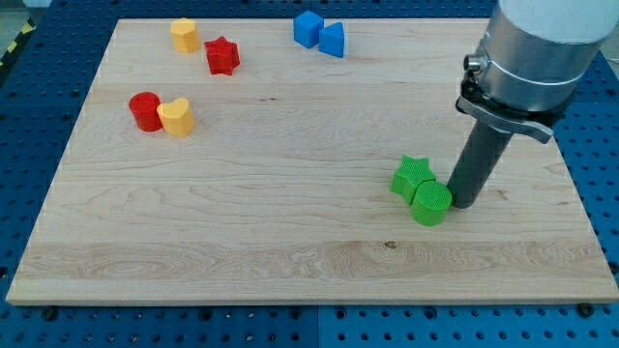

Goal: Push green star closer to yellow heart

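Observation:
The green star (412,176) lies at the view's right middle of the wooden board (290,242), touching a green cylinder (431,204) just below-right of it. The yellow heart (177,117) lies far off at the view's left, touching a red cylinder (146,111) on its left. My tip (461,204) stands just right of the green cylinder, close to or touching it, and to the lower right of the green star.
A yellow hexagonal block (185,35) and a red star (221,55) lie at the top left. A blue block (308,28) and a blue triangle (332,40) lie at the top middle. The arm's grey body (537,48) hangs over the board's upper right.

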Controlling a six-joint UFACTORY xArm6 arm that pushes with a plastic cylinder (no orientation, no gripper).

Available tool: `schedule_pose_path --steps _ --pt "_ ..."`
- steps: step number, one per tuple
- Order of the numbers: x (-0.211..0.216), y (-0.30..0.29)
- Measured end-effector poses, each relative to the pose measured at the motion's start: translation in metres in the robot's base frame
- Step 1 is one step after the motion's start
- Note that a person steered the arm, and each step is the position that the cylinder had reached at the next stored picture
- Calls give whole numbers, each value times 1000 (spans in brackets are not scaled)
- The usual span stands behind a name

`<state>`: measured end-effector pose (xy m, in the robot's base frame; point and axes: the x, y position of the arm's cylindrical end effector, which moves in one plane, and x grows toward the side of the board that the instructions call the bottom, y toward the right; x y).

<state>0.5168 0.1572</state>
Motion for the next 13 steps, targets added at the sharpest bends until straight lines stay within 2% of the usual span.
schedule_pose_path --steps 2,7,13 --pt "-28 -10" --pt "-10 -52" --pt "-10 -169"
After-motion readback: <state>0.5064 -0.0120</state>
